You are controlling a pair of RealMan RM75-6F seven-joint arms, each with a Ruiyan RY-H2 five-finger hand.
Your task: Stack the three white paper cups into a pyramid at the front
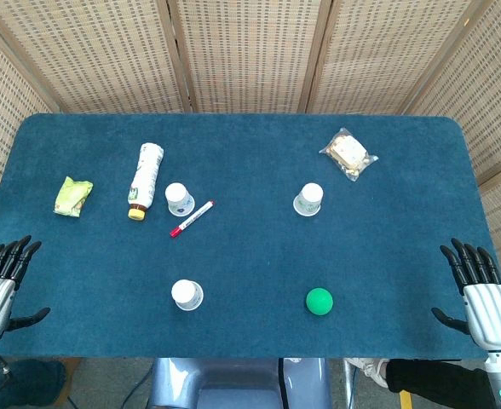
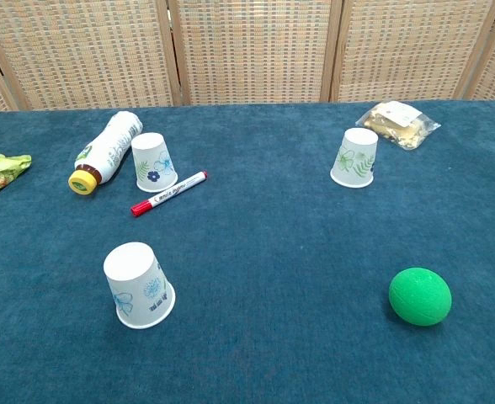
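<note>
Here, three white paper cups stand upside down and well apart on the blue counter [image 1: 250,136]: the near cup [image 2: 139,285] toward the front left, the left cup [image 2: 153,162] farther back, and the right cup [image 2: 354,156] at the back right. A red marker [image 2: 168,193] lies just beside the left cup, and a bottle [image 2: 107,151] with a yellow cap lies on its side just beyond it. A green ball [image 2: 420,295] sits at the front right, a clear snack bag [image 2: 397,123] at the back right, a green packet [image 2: 1,171] at the far left. The left hand [image 1: 1,285] and right hand [image 1: 482,294] rest at the counter's front corners, fingers spread and released, holding nothing.
</note>
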